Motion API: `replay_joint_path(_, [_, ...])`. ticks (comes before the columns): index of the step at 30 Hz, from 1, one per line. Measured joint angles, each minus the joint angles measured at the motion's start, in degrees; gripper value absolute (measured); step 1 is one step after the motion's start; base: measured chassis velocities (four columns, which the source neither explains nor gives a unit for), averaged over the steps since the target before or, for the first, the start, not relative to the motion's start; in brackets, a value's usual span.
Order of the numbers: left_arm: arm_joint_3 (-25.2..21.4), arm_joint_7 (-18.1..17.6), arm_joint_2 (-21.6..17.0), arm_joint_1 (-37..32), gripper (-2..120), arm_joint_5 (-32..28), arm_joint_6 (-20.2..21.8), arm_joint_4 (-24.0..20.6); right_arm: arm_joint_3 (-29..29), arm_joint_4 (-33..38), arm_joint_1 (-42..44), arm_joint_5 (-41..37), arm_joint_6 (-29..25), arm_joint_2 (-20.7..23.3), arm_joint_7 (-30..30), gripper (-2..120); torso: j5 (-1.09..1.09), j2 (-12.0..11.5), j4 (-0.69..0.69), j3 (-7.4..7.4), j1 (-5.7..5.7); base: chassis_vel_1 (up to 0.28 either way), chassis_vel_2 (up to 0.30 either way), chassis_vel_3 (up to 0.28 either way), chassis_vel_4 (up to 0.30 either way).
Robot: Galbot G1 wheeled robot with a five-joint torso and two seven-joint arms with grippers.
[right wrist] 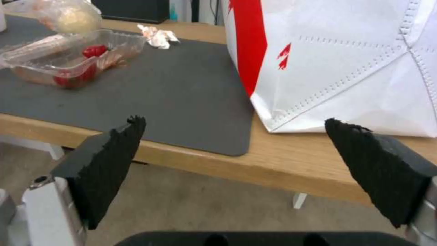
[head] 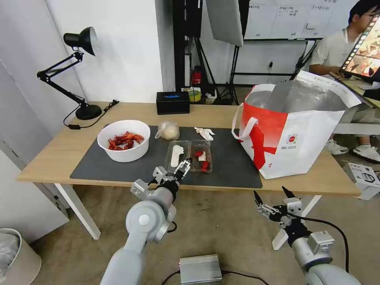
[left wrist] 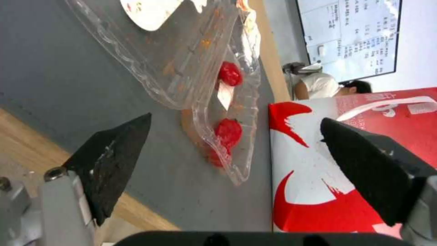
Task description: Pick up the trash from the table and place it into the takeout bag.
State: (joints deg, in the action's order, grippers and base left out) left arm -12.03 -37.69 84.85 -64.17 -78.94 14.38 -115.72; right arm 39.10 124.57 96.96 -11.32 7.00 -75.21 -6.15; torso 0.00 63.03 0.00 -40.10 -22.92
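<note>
The trash lies on the dark mat [head: 233, 166] of the table [head: 51, 158]: a clear clamshell tray [head: 189, 155] with red scraps, a crumpled tissue [head: 204, 133], a baggie [head: 169, 130] with a beige lump, and a white bowl [head: 123, 140] of red shells. My left gripper [head: 184, 165] hovers open at the tray's near edge; in the left wrist view the tray [left wrist: 196, 68] sits just beyond the open gripper [left wrist: 235, 119]. The takeout bag [head: 293, 130] stands open on the table's right end. My right gripper [head: 273, 198] hangs open just off the table's front edge, facing the bag [right wrist: 346, 61].
A black desk lamp [head: 79, 71] stands at the back left and a black box [head: 172, 102] at the back middle. On the floor lie a grey metal box [head: 200, 269], a bin [head: 16, 257] and a white carton [head: 366, 178]. A person sits behind the bag.
</note>
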Motion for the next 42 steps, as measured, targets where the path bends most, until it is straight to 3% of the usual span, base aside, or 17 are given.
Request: replay_joint_path(42, [0.3, -1.4, 1.9, 3.2, 100, 0.0, -0.9, 4.0, -0.1, -1.7, -0.5, 0.3, -0.5, -0.8, 0.2, 100, 0.0, 0.0, 0.0, 0.0, 0.0, 0.0, 0.0, 0.0, 0.0])
